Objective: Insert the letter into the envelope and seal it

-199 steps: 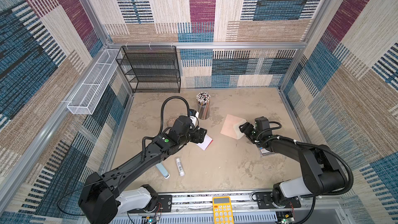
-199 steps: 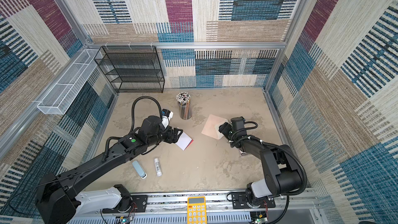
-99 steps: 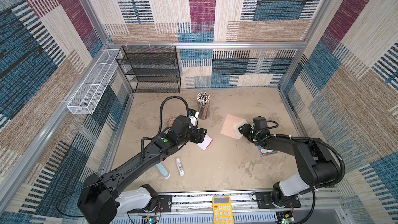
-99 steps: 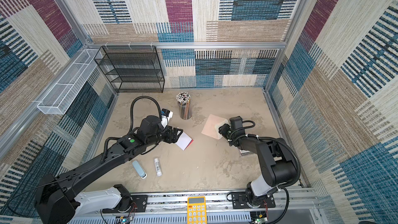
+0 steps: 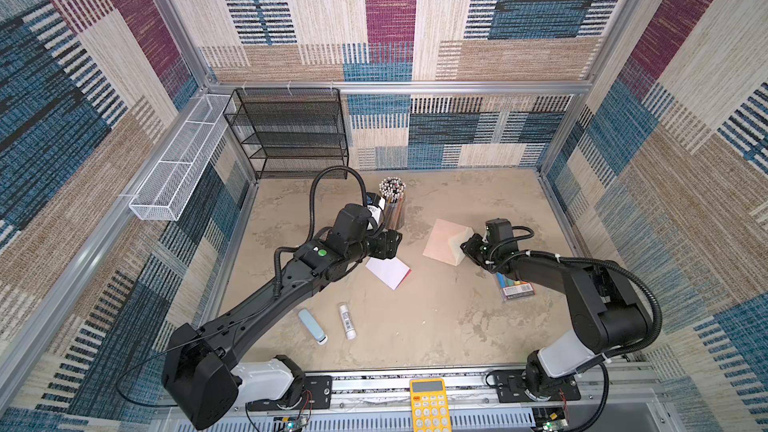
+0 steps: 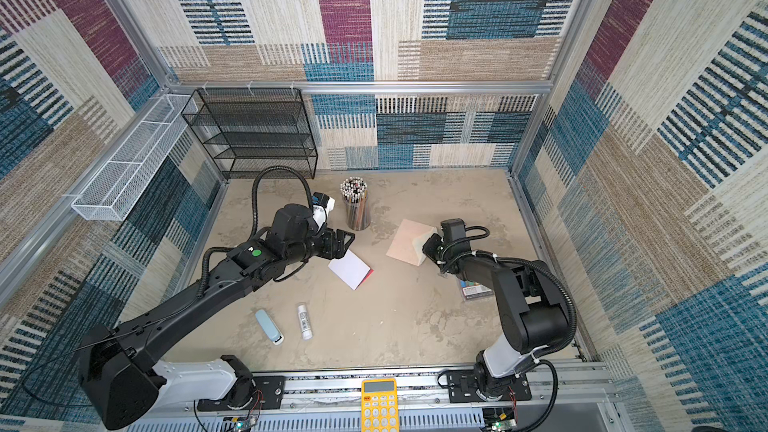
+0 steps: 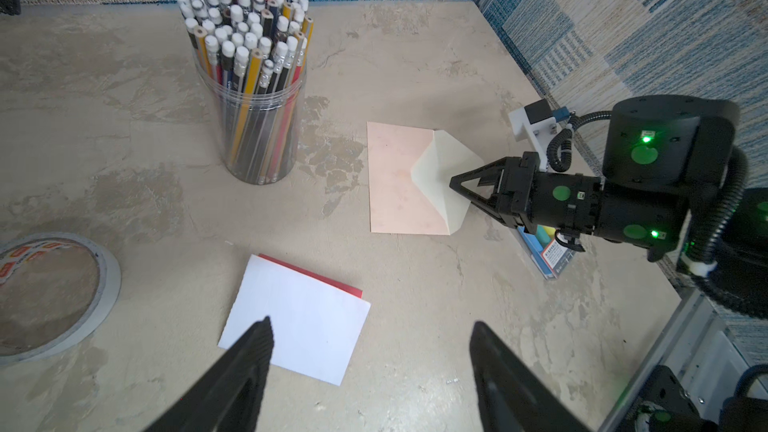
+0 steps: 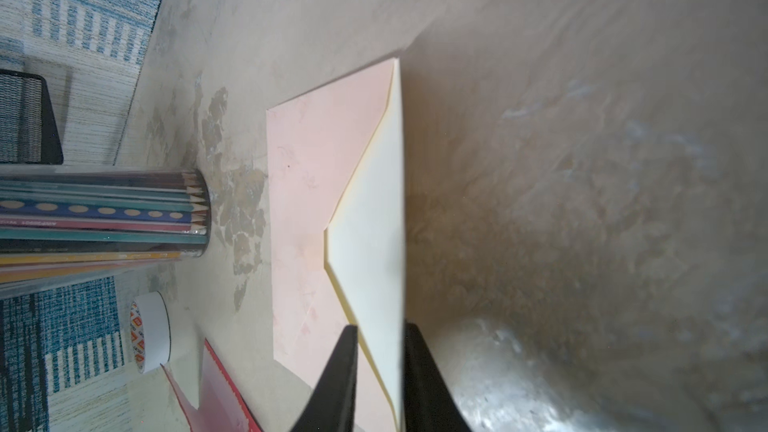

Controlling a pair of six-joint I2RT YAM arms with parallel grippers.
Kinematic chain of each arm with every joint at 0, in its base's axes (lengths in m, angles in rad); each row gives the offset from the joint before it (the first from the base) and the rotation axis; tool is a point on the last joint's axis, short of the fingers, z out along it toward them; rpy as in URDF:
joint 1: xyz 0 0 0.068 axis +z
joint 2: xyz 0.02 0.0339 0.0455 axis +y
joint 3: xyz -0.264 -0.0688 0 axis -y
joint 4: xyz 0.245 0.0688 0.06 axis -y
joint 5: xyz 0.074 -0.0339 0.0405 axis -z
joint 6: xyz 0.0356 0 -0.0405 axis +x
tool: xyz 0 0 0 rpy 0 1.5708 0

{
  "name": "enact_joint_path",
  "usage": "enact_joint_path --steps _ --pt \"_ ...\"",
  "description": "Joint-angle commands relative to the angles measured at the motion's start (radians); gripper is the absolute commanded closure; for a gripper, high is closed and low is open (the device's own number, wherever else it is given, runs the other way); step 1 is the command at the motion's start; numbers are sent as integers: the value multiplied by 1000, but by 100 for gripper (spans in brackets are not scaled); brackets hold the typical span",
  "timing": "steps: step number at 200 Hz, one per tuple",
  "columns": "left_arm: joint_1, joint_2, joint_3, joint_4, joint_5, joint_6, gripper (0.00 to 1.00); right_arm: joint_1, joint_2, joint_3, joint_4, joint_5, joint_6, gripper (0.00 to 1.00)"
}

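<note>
**Peach Envelope: Flap Pickup Stage**

**Current step.** Opening the envelope (image 5: 438, 243) is judged to be the step in hand. Insertion and sealing are not yet done. The envelope lies flat on the table (image 5: 415, 326), on the right arm's side, with its cream flap (image 7: 440, 176) partly raised. The right gripper (image 8: 380, 330) has its jaws drawn close together, one on each side of the flap's edge. No view shows whether the pads actually pinch the paper.

The letter (image 7: 299, 317) lies flat, white face up, with a red edge showing beneath. It is well apart from the envelope. The left gripper (image 7: 370, 338) is high above the table with its jaws spread wide, and it holds nothing.

**Next move.** The right gripper probably needs a firm pinch on the flap, then a lift to expose the pocket. The left gripper has to take up a thin card lying flat, so a low approach at one edge seems necessary.

**Markings.** The tape roll (image 7: 54, 297) carries repeated orange-red print that is not legible. The marker pack (image 7: 552, 251) bears a red-and-white label too small to read. The glue stick (image 5: 346, 320) shows a barcode. No writing appears on the envelope or the letter.
</note>
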Motion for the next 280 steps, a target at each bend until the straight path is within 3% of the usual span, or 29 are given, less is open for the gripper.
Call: enact_joint_path --steps 1,91,189,250,280 --pt "8 29 62 -95 29 -31 23 0 -5 25 -73 0 -8 83" --pt "26 119 347 -366 47 -74 24 1 -126 112 -331 15 -86 100" --pt "55 249 549 -517 87 -122 25 1 -231 290 -586 -39 -177 100" --pt "65 339 665 -558 143 -135 26 0 -397 287 -732 -81 -128 100" --pt "66 323 629 -533 139 -106 27 0 -458 258 -738 -124 -126 100"
